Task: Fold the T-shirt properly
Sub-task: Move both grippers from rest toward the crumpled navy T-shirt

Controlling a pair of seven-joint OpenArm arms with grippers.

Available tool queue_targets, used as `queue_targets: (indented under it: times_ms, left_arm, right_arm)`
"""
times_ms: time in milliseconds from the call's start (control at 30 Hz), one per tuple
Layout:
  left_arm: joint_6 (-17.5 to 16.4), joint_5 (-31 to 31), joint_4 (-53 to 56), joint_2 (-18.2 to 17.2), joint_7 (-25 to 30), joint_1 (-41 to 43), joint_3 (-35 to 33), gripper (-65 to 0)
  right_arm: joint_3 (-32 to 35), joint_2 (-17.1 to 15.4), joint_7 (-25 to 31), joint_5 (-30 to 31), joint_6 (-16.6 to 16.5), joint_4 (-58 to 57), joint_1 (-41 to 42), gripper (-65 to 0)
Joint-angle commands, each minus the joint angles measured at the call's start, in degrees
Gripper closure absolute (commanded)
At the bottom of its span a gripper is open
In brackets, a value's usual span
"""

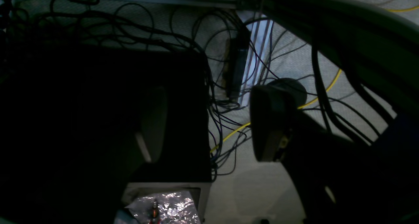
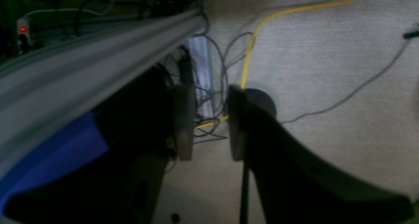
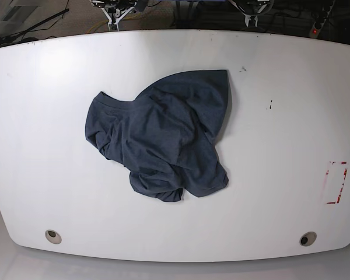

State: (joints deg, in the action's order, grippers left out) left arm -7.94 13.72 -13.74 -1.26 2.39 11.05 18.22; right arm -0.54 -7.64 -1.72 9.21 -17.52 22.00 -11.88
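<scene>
Both my jaws stand apart, empty; the crumpled T-shirt [image 3: 161, 140] lies well away from them on the table.

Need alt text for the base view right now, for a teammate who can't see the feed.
A dark navy T-shirt lies crumpled in a loose heap near the middle of a white table, not yet folded. Both arms sit parked at the table's far edge, away from the cloth. A red rectangular marking sits near the table's right side.
</scene>
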Motion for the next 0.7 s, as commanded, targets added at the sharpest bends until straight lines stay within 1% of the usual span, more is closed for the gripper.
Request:
queue_targets:
  times_ms: [0, 100, 200, 300, 367, 433, 567, 667]
  left_arm:
    - [-0.19, -0.13, -0.37, -0.11, 0.02, 0.34, 0.11, -36.1]
    - [-0.19, -0.13, -4.24, -0.11, 0.02, 2.36, 0.11, -36.1]
    - [-0.27, -0.13, -10.92, 0.07, -0.42, 6.14, 0.11, -36.1]
    - [-0.27, -0.13, -16.2, 1.48, -0.59, 9.13, 0.11, -36.1]
    - [-0.27, -0.13, -19.63, 1.56, -1.38, 11.32, 0.11, -36.1]
    - [-0.36, -0.13, -24.37, 1.56, -2.26, 14.14, 0.11, -36.1]
    - [-0.36, -0.13, -33.69, 1.65, -2.35, 19.68, -0.15, -36.1]
    - [-0.71, -0.13, -38.53, 2.27, -2.35, 23.02, -0.15, -36.1]
  right_arm:
    - [-0.04, -0.14, 0.35, -0.03, -0.46, 3.19, -1.79, -15.9]
    - [-0.12, -0.32, -0.26, -0.03, -0.37, 10.31, -5.57, -15.9]
    - [-0.3, -0.49, -2.9, 0.15, -0.37, 16.55, -9.0, -15.9]
    - [-0.39, -0.58, -4.48, 0.41, -0.37, 21.83, -12.08, -15.9]
    - [-0.39, -0.67, -4.83, 0.33, -0.37, 24.9, -13.92, -15.9]
    - [-0.39, -1.46, -5.54, 0.5, -0.37, 28.33, -16.12, -15.9]
    - [-0.48, -1.64, -5.98, 0.5, -0.37, 33.69, -20.25, -15.9]
    - [-0.48, -1.72, -5.98, 0.5, -0.37, 37.12, -22.98, -15.9]
